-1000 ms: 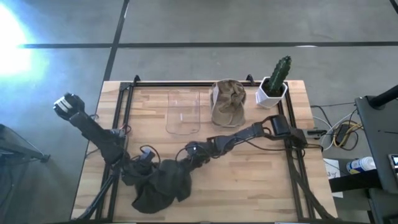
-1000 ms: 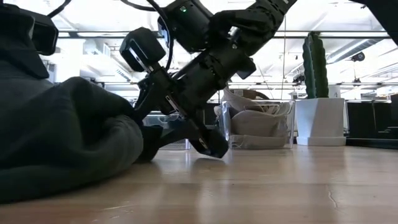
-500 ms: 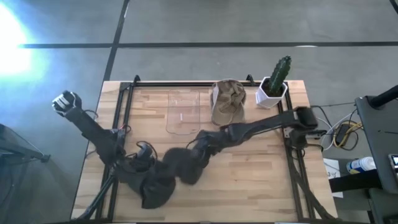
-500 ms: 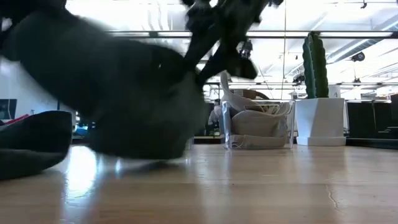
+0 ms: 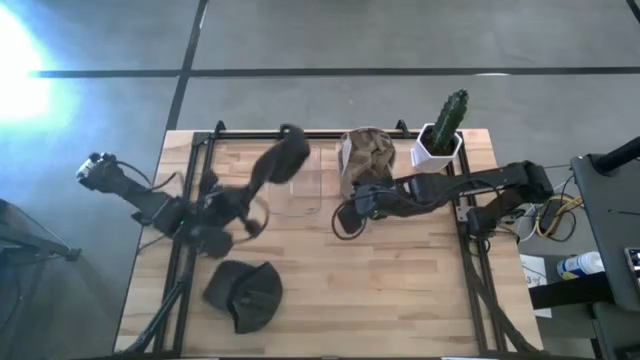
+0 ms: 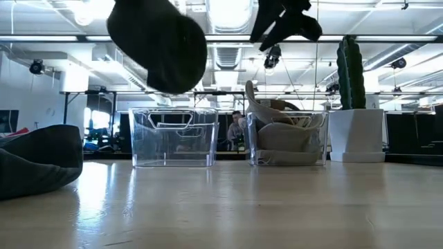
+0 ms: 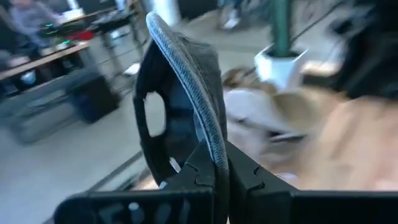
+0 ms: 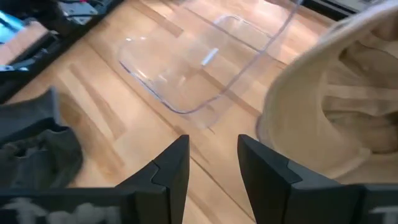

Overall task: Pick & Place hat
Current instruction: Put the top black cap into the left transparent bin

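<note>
My left gripper (image 5: 250, 195) is shut on a dark grey hat (image 5: 281, 160) and holds it in the air by the clear empty bin (image 5: 295, 182). The low view shows this hat (image 6: 160, 43) high above the bin (image 6: 173, 138). A second dark hat (image 5: 244, 295) lies flat on the table near the near edge, also seen low at the left (image 6: 38, 162). My right gripper (image 8: 213, 163) is open, raised (image 6: 287, 17) beside the bin of tan hats (image 5: 367, 165), touching nothing. My left gripper pinches the dark hat by its stitched rim (image 7: 216, 149) between its two fingers (image 7: 245, 174). The hat stands up beyond the fingertips, its hollow side with the back opening (image 7: 152, 115) showing. It is lifted clear of the table.
A cactus in a white pot (image 5: 441, 135) stands at the far right corner, next to the bin of tan hats (image 6: 287, 138). Black rails run along the table's left and right sides (image 5: 470, 250). Bare wood (image 5: 400, 290) lies in the near right part.
Both grippers were at the dark pile near the near edge. My left gripper has risen and swung toward the far edge, carrying one dark hat up over the clear bin. My right gripper has drawn up and back toward the tan-hat bin. The other dark hat stays on the table.
</note>
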Tool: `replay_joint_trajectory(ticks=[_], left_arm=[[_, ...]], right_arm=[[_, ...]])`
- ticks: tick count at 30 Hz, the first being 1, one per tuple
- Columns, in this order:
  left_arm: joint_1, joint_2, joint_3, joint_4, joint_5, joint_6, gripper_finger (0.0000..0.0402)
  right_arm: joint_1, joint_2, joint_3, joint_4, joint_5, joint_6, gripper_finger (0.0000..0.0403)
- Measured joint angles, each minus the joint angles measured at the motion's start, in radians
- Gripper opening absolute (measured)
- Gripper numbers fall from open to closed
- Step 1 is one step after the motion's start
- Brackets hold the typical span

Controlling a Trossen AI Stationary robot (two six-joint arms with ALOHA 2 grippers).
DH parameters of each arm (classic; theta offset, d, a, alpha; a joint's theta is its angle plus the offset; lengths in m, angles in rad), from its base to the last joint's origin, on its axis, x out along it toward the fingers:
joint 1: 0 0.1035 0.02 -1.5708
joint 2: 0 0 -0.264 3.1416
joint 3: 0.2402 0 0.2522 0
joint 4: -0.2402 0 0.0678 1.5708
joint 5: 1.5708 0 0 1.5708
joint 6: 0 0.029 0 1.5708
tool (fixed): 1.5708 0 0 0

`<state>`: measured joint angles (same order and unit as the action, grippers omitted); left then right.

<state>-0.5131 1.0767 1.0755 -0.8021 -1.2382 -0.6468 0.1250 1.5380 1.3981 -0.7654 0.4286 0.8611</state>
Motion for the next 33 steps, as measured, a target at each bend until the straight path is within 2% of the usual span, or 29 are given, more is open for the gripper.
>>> replay_joint_trajectory(ticks=[2, 4, 6, 9, 13, 20, 25, 29, 33], left_arm=[[0.091, 0.017, 0.006, 0.0, 0.086, 0.033, 0.0006], [0.188, 0.046, 0.007, 0.012, 0.228, 0.005, 0.0006], [0.275, 0.082, 0.008, 0.015, 0.371, -0.069, 0.0006], [0.364, 0.154, 0.008, -0.013, 0.475, -0.191, 0.0006], [0.401, 0.256, 0.015, -0.003, 0.502, -0.227, 0.0006], [0.402, 0.44, 0.133, 0.019, 0.519, -0.1, 0.0022], [0.408, 0.553, 0.216, -0.056, 0.531, -0.083, 0.0037], [0.407, 0.596, 0.232, -0.129, 0.544, -0.115, 0.0057], [0.409, 0.593, 0.217, -0.149, 0.559, -0.216, 0.0074]], right_arm=[[-0.002, 0.0, -0.009, -0.01, -0.001, 0.011, 0.0132], [-0.002, 0.003, -0.019, -0.02, -0.004, 0.029, 0.0132], [-0.002, 0.012, -0.025, -0.023, -0.01, 0.053, 0.0132], [-0.002, 0.028, -0.03, -0.045, -0.019, 0.081, 0.0132], [-0.001, 0.033, -0.035, -0.049, -0.037, 0.086, 0.0132], [-0.002, 0.033, -0.059, -0.047, -0.065, 0.089, 0.0132], [-0.005, 0.033, -0.088, -0.046, -0.101, 0.115, 0.0132], [-0.005, 0.033, -0.096, -0.045, -0.115, 0.127, 0.0132], [-0.005, 0.033, -0.097, -0.045, -0.115, 0.121, 0.0132]])
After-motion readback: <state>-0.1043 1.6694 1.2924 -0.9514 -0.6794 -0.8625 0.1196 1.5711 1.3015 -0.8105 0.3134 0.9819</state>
